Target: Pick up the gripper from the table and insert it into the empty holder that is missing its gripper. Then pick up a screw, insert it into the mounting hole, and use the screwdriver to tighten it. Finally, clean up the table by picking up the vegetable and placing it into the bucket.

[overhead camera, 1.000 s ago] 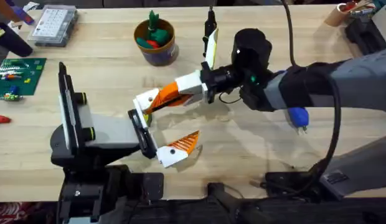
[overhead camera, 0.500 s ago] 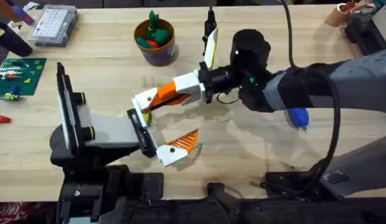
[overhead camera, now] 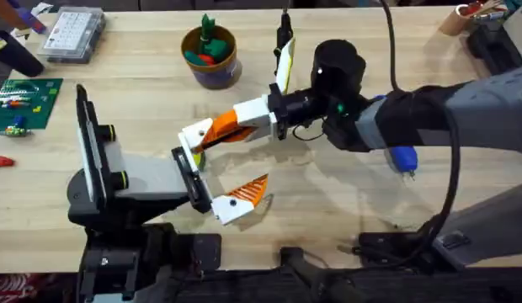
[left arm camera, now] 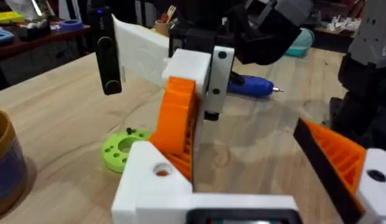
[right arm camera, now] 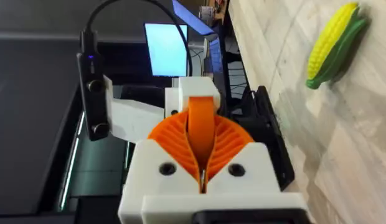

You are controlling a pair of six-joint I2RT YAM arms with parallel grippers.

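Barely budged over the last second: right tool [overhead camera: 215, 130] clenched on the gripper [overhead camera: 194, 136], nudged against the holder [overhead camera: 190, 174], probably not seated yet.

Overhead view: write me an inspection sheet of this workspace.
Surface: wooden table, partly bare.
Job's things: gripper held at the holder; screwdriver lying flat; vegetable beside the holder; bucket holding toys.
Clutter: compartment box, circuit board, toy corn.
Grippers: right gripper shut on the gripper; left gripper open.
Cables: black cable over the right arm.
Surroundings: lit monitor.
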